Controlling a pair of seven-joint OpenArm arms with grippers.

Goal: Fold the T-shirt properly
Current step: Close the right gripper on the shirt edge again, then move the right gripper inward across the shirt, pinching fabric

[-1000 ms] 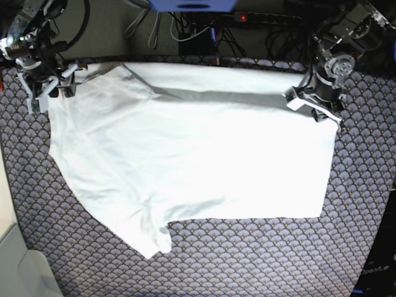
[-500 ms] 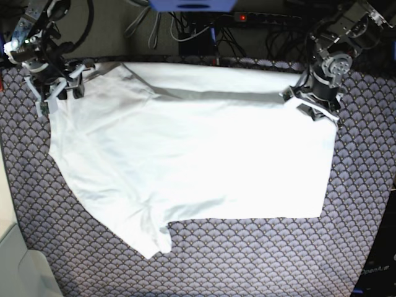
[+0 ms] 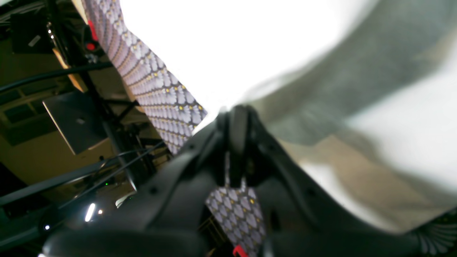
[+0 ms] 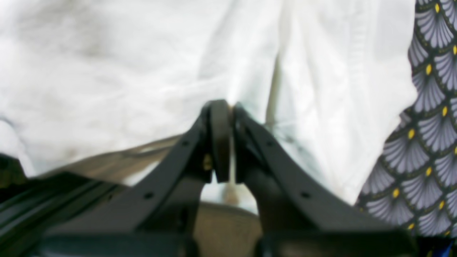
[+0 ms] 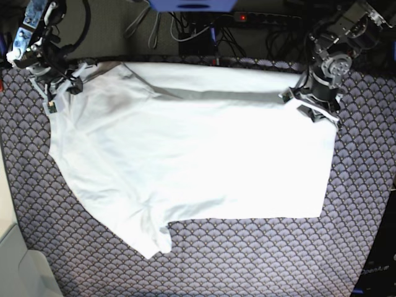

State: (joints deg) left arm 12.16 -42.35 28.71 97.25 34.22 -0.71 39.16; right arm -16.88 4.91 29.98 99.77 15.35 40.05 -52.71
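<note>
**Both grippers pinching the far edge of the T-shirt**

From the base view, the T-shirt (image 5: pixel 192 161) is lying spread across the patterned desk (image 5: pixel 260 260), with the left gripper (image 5: pixel 314 102) sitting at one far corner and the right gripper (image 5: pixel 57 83) at the other. This view is showing the whole cloth but not how the jaws are standing.

The left wrist view is filling that in: the left gripper (image 3: pixel 237 117) is closed tight, with a lifted fold of the T-shirt (image 3: pixel 250 43) running from its tip, blurred and overexposed. Patterned desk (image 3: pixel 160 92) is showing beside the jaws.

The right wrist view is showing the right gripper (image 4: pixel 225 107) fully closed, nipping a wrinkled ridge of the T-shirt (image 4: pixel 125 71) right at its tip, with the desk (image 4: pixel 432 125) lying off to one side.
</note>
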